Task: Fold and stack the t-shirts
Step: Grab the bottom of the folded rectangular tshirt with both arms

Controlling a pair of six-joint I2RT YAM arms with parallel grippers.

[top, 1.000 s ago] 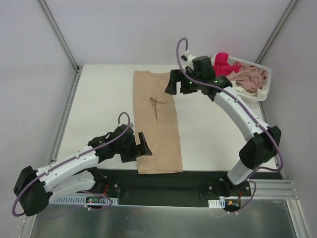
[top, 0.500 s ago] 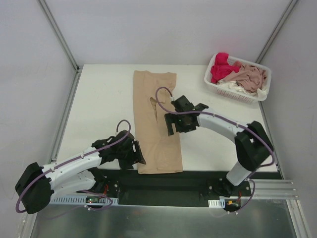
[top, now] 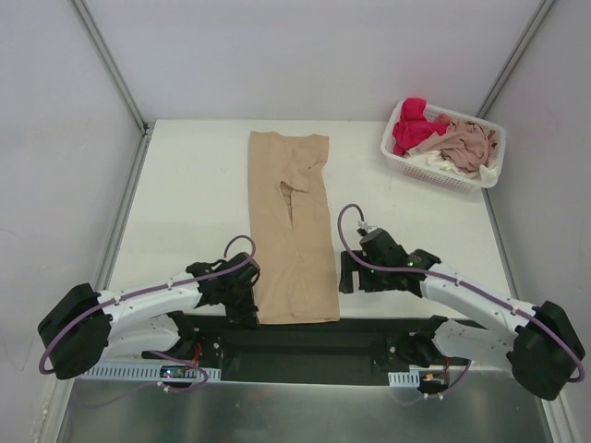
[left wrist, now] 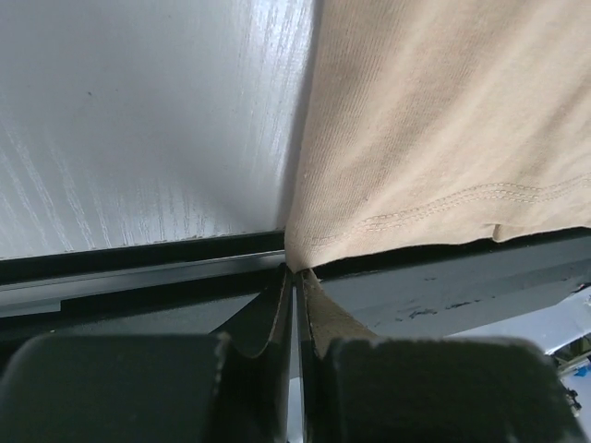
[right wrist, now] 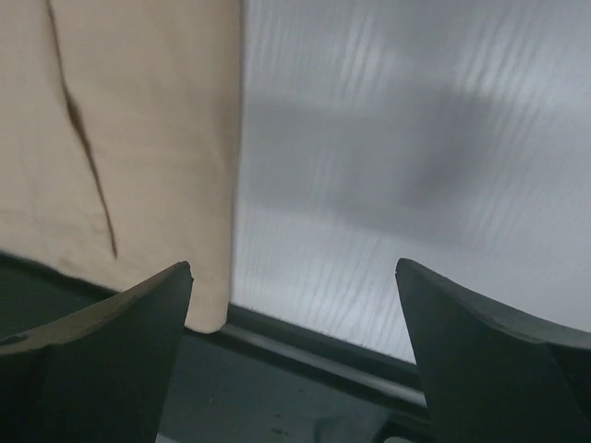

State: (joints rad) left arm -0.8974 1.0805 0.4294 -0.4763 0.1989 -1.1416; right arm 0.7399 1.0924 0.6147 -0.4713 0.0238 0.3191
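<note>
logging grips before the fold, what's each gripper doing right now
left gripper: shut on the tan t-shirt corner
right gripper: open, holding nothing

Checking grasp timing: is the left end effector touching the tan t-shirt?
Touching. The left wrist view shows the left end effector shut on the tan t-shirt, its hem corner pinched in the closed jaws.

**White table, pale walls**

A white table [top: 194,203] fills the middle, boxed by a grey-white far wall [top: 305,55], left wall [top: 46,138] and right wall [top: 565,138]. Two metal struts [top: 109,65] slant up from its far corners. A black plate [top: 305,346] and a brushed metal sheet [top: 305,413] line the near edge.
</note>
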